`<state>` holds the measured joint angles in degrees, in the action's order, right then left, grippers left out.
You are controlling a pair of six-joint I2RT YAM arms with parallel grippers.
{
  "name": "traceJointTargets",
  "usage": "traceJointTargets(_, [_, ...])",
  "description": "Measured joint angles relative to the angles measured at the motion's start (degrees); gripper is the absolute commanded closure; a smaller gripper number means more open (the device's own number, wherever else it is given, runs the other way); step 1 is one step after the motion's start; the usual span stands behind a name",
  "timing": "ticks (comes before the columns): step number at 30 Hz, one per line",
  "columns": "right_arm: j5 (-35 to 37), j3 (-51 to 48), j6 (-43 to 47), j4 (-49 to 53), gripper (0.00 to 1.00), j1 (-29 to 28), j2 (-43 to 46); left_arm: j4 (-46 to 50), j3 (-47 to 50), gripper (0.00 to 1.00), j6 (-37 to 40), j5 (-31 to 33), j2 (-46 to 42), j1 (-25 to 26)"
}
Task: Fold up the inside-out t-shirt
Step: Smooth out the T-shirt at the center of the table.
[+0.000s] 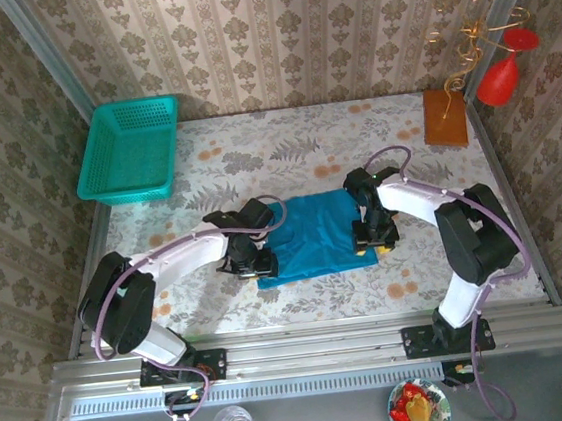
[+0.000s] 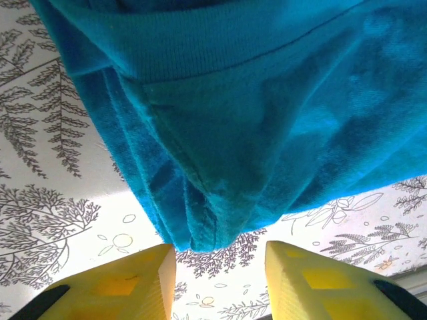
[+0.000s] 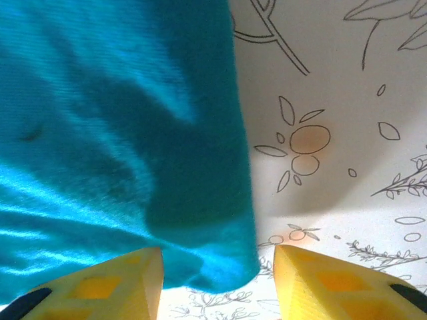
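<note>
Teal t-shirt (image 1: 309, 233) is lying partly folded at the middle of the counter (image 1: 285, 150). Left fingers (image 2: 143, 273) and right fingers (image 3: 320, 280) are standing partly apart, gripping nothing, each facing a cloth corner. I judge they should be closing on all layers together before folding evenly.
</note>
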<state>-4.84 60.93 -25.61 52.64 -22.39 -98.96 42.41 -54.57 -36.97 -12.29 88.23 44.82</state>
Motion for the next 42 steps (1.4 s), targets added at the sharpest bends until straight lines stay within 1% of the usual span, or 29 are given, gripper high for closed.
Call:
traceJointTargets(4, [0.00,-1.36,0.33,-0.66,0.56,0.35,-1.20,-2.23,0.11,0.67,-0.90,-0.20,0.90,0.09])
traceJointTargets(9, [-0.66,-1.68,0.66,-1.51,0.62,0.57,-1.66,-3.08,0.11,0.67,-0.98,0.11,3.21,0.11])
traceJointTargets(11, [-1.27,-1.79,0.85,-1.79,0.69,0.66,-1.66,-3.08,0.11,0.73,-0.96,0.31,4.00,0.11])
traceJointTargets(14, [-2.14,-1.81,1.20,-2.27,0.81,0.76,-1.66,-3.02,0.11,0.90,-1.05,1.16,4.17,0.11])
traceJointTargets(17, [-2.97,-1.90,1.40,-2.62,0.87,0.94,-1.62,-3.39,0.42,0.99,-1.79,1.84,2.91,0.09])
traceJointTargets(18, [-3.13,-1.95,1.38,-2.67,0.88,1.03,-1.53,-3.72,0.83,1.00,-2.03,1.86,1.57,-0.04])
traceJointTargets(20, [-3.30,-2.19,1.38,-2.82,0.90,1.16,-1.22,-4.50,1.79,1.00,-2.80,1.46,-1.64,-0.39])
traceJointTargets(23, [-3.39,-2.56,1.31,-3.15,0.96,1.33,-0.81,-5.92,2.99,1.00,-4.24,-0.04,-5.86,-0.94])
traceJointTargets(26, [-3.85,-2.78,1.22,-3.26,1.00,1.75,-0.72,-8.07,4.81,1.00,-5.81,-1.88,-7.23,-1.03])
traceJointTargets(30, [-4.87,-3.32,0.85,-3.78,1.00,2.64,-0.28,-12.22,10.60,1.00,-8.35,-4.24,-7.08,-0.98])
traceJointTargets(34, [-5.31,-3.69,0.11,-4.13,1.00,3.08,0.02,-15.61,15.69,0.98,-9.90,-5.18,-5.77,-1.07])
traceJointTargets(42, [-6.27,-4.44,-1.44,-4.76,1.00,3.93,0.57,-17.00,16.20,0.99,-10.01,-6.64,-5.66,-2.54])
